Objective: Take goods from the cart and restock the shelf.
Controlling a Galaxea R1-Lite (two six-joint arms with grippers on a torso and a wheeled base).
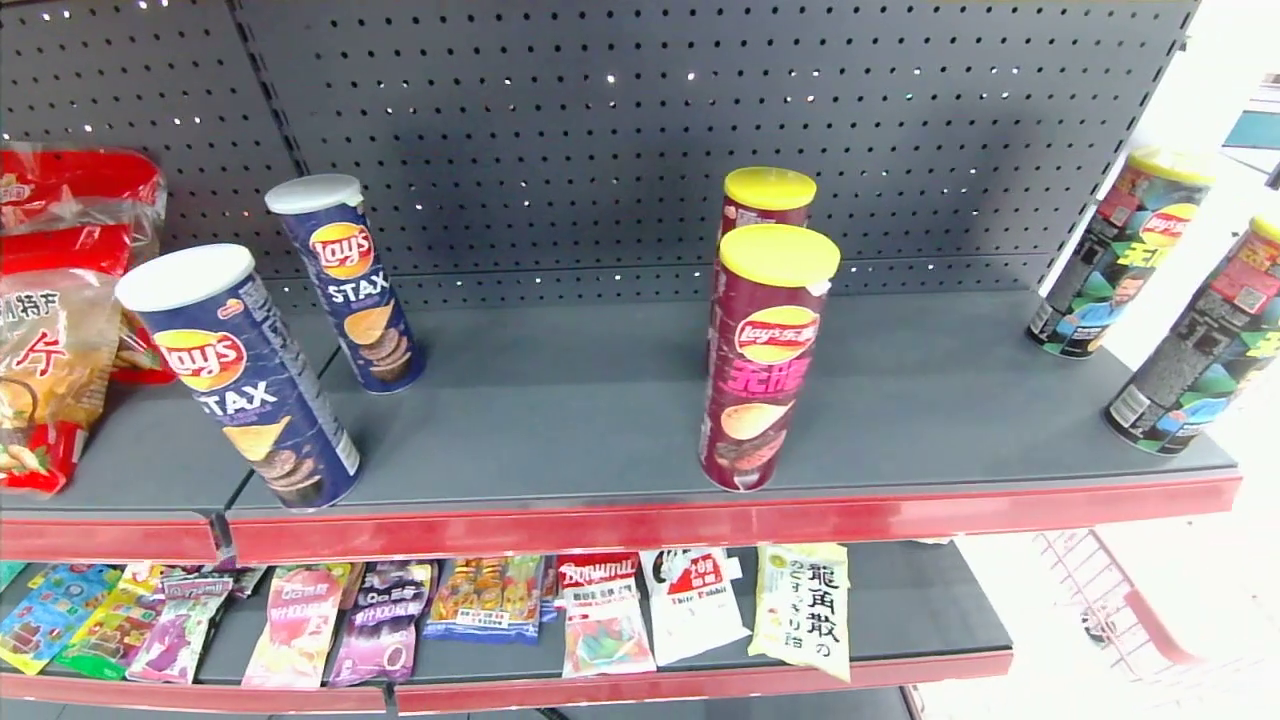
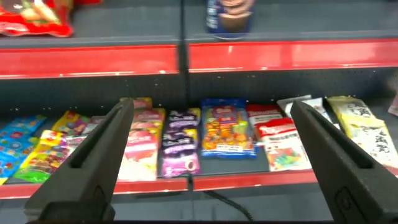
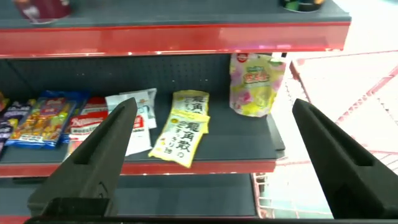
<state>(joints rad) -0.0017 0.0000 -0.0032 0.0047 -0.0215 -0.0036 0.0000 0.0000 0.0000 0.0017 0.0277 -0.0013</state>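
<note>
Left gripper (image 2: 211,168): spread wide, holding nothing, in front of the lower shelf (image 1: 930,600) and facing its row of snack packets (image 2: 227,127).
Right gripper (image 3: 211,168): also spread wide and empty, facing the right end of that lower shelf, near a pale yellow packet (image 3: 186,127) and a yellow-green pouch (image 3: 255,84).
Upper shelf (image 1: 700,520): grey deck with a red front edge, pegboard behind.
Blue cans (image 1: 245,375): two, upright on the left part of the upper shelf, one at the front edge, the other near the back.
Maroon cans (image 1: 765,360): two with yellow lids, upright in the middle, one directly behind the other.
Black-and-green cans (image 1: 1120,255): two, upright at the right end.
Red bags (image 1: 60,300): stacked at the far left of the upper shelf.
Cart (image 1: 1150,620): pink wire frame, low down past the shelf's right end; contents impossible to tell.
</note>
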